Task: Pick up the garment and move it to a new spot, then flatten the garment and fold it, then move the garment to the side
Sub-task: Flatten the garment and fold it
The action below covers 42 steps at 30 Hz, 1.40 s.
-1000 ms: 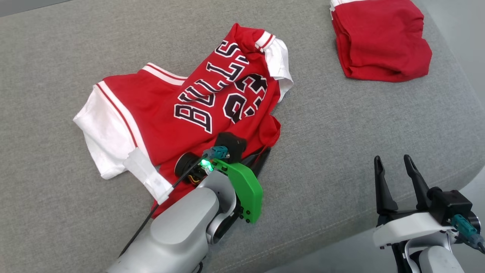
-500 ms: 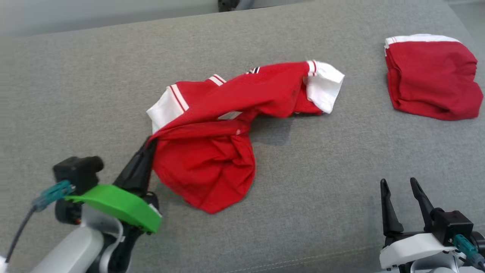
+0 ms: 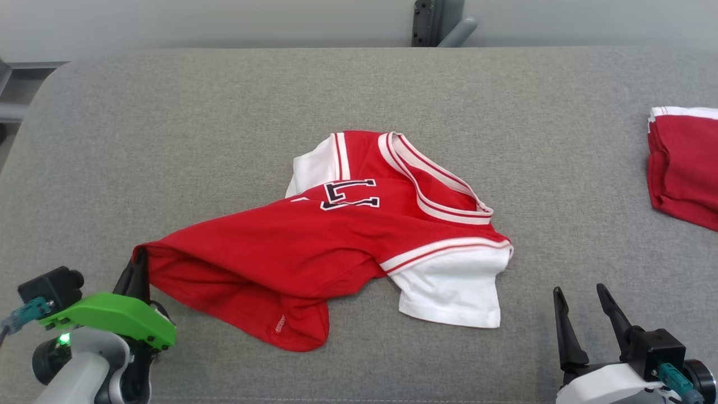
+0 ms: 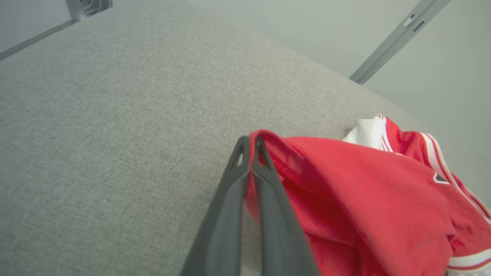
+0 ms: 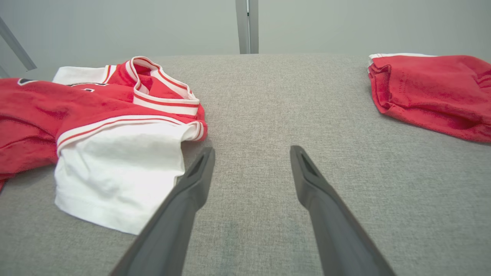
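Two dark fingers of the left gripper (image 4: 249, 141) are pressed together on a red hem corner of the garment (image 3: 291, 247); the left wrist view shows the pinch plainly, while the head view half hides it. The garment lies rumpled mid-cushion: red knit, white sleeves, striped trim, a black letter. The right gripper (image 5: 252, 151) hangs with fingers spread, empty, just beside a white sleeve. Its wrist view shows a folded red cloth (image 5: 429, 88) well apart on the woven grey cushion (image 3: 224, 112)
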{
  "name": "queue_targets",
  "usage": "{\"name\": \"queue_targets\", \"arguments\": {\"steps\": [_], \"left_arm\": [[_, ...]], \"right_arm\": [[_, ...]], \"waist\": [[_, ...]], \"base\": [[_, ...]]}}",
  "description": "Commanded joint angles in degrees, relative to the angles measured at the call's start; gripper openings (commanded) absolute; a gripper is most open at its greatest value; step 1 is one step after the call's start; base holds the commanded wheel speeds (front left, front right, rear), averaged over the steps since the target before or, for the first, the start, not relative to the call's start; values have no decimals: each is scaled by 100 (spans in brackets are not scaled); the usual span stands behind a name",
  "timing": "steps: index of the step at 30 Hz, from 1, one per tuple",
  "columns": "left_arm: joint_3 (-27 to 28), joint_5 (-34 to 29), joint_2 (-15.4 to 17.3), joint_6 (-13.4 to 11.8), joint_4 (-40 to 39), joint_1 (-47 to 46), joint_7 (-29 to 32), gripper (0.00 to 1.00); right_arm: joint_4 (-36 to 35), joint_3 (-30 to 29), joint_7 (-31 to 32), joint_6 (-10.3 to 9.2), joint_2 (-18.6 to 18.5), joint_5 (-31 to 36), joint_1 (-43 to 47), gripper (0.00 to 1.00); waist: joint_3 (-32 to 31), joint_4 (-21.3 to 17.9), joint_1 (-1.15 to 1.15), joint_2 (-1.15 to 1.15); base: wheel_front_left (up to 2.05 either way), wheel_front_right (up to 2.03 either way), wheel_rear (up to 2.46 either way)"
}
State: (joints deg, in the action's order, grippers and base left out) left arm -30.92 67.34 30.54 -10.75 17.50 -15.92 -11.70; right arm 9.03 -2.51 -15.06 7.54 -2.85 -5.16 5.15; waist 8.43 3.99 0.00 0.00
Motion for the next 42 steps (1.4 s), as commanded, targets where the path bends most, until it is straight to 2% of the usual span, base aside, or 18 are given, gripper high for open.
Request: {"name": "queue_targets", "arguments": {"steps": [1, 3, 4, 5, 6, 7, 12, 16, 21, 25, 29, 33, 36, 42], "left_arm": [[-95, -118, -155, 151, 304, -216, -45, 0], [-145, -200, -341, 298, 728, -402, -113, 0], [-157, -251, -412, 351, 896, -482, -162, 4], [-153, -255, -489, 401, 1054, -538, -200, 15], [-153, -292, -547, 448, 1205, -552, -224, 67], [-170, -340, -576, 476, 1330, -553, -249, 100], [-35, -431, -562, 422, 1484, -389, -310, 100], [16, -576, -614, 271, 926, -104, -342, 100], [-430, -643, -854, 269, -90, 189, -32, 100], [-863, -769, -1095, 229, -458, 210, 288, 100], [-1245, -971, -1354, 302, -378, -35, 480, 100], [-1383, -1119, -1473, 271, -1, -289, 536, 100], [-1484, -1272, -1450, 285, 314, -458, 609, 100], [-1603, -1232, -1386, 491, 559, -554, 795, 100]], "right_arm": [[1, 7, -16, -11, -16, 68, 76, 100], [0, 16, -16, -11, -13, 110, 105, 100], [2, 15, -16, -11, -11, 113, 114, 100], [-3, 8, -16, -11, -13, 126, 120, 100], [-3, 4, -16, -11, -14, 139, 126, 100], [-5, -3, -16, -11, -13, 141, 142, 100], [-41, -41, -16, -11, -14, 157, 201, 100], [-68, -115, -16, -11, -12, 102, 313, 100], [-47, -42, -16, -11, -14, 109, 255, 100], [-62, 70, -16, -11, -12, 132, 72, 100], [-81, 75, -16, -11, -13, 125, -26, 100], [-91, 74, -16, -11, -12, 67, -106, 100], [-87, 47, -16, -11, -11, 20, -117, 100], [-69, 3, -16, -11, -10, -50, -187, 100]], "waist": [[-76, 171, 0, 0], [-103, 203, 0, 0], [-117, 212, 0, 0], [-131, 220, 0, 0], [-149, 225, 0, 0], [-173, 228, 0, 0], [-252, 222, 0, 0], [-300, 295, 0, 0], [-280, 357, 0, 0], [-188, 247, 0, 0], [-52, 81, 0, 0], [117, -151, 0, 0], [224, -314, 0, 0], [347, -567, 0, 0]], "base": [[0, 0, 0], [0, 0, 0], [0, 0, 0], [0, 0, 0], [0, 0, 0], [0, 0, 0], [0, 0, 0], [0, 0, 0], [0, 0, 0], [0, 0, 0], [0, 0, 0], [0, 0, 0], [0, 0, 0], [0, 0, 0]]}}
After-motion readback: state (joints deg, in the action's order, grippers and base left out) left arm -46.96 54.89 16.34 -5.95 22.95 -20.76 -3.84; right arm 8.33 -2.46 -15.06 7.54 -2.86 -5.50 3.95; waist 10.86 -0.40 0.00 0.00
